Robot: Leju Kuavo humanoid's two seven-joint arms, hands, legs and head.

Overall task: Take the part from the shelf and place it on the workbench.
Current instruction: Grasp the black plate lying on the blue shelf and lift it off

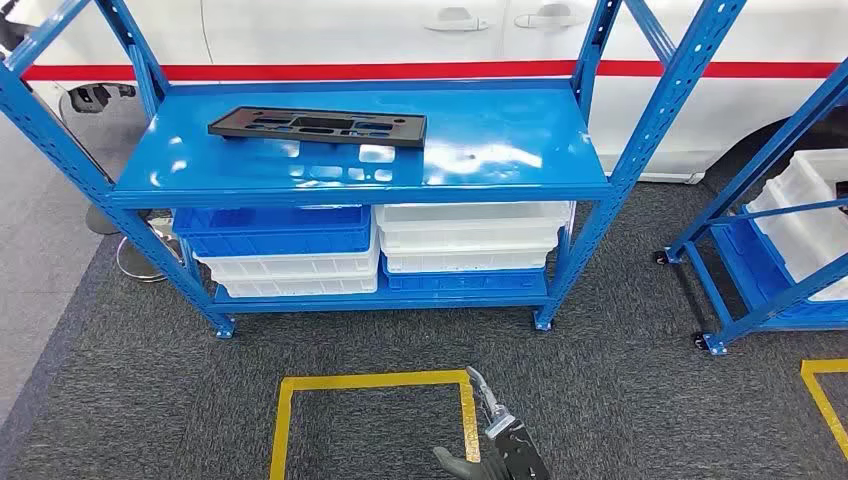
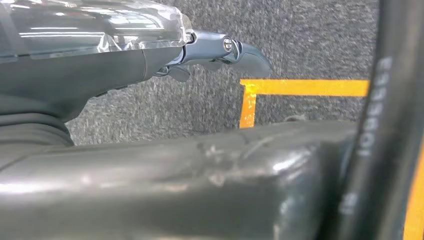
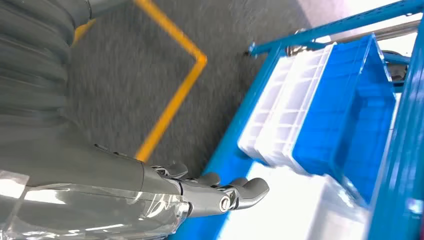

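The part (image 1: pixel 318 126) is a flat black plate with several cut-outs. It lies on the left half of the blue shelf's top board (image 1: pixel 500 150), in the head view. My right hand (image 1: pixel 497 440) is low at the picture's bottom edge, over the floor and far short of the shelf, with its fingers apart and nothing in them. The right wrist view shows that hand (image 3: pixel 200 192) with lightly curved fingers, empty, well short of the shelf's lower level. My left hand (image 2: pixel 215 52) hangs over the carpet, fingers stretched out and holding nothing.
Blue bins (image 1: pixel 272 232) and white bins (image 1: pixel 470 235) are stacked on the shelf's lower level. A second blue shelf (image 1: pixel 790 250) with white bins stands to the right. A yellow tape square (image 1: pixel 372 381) marks the grey carpet in front. A white car (image 1: pixel 400 30) stands behind the shelf.
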